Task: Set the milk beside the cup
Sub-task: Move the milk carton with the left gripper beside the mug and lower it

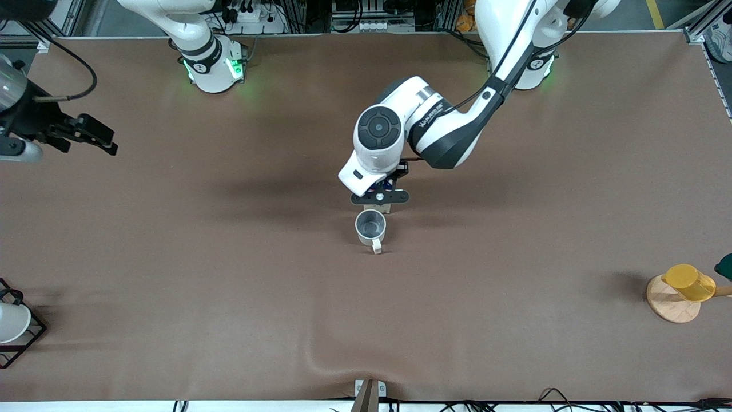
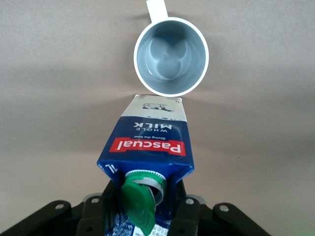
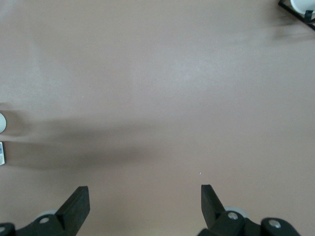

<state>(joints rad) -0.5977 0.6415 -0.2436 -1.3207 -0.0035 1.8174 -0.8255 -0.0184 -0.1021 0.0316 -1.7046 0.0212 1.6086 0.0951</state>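
Mid-table stood the cup (image 1: 370, 226), with the milk (image 2: 147, 147) just beside it, clamped in the left gripper (image 2: 145, 211); only release seemed left. Right gripper (image 3: 145, 204) waited spread apart over bare bench (image 1: 229, 297).

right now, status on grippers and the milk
Left gripper shut on milk, beside cup mid-table. Right gripper open, waiting over bare table at its own end. Nothing in the way.

Robotics lab, aluminium framing (image 1: 700, 26), power strips (image 1: 372, 26), cabling
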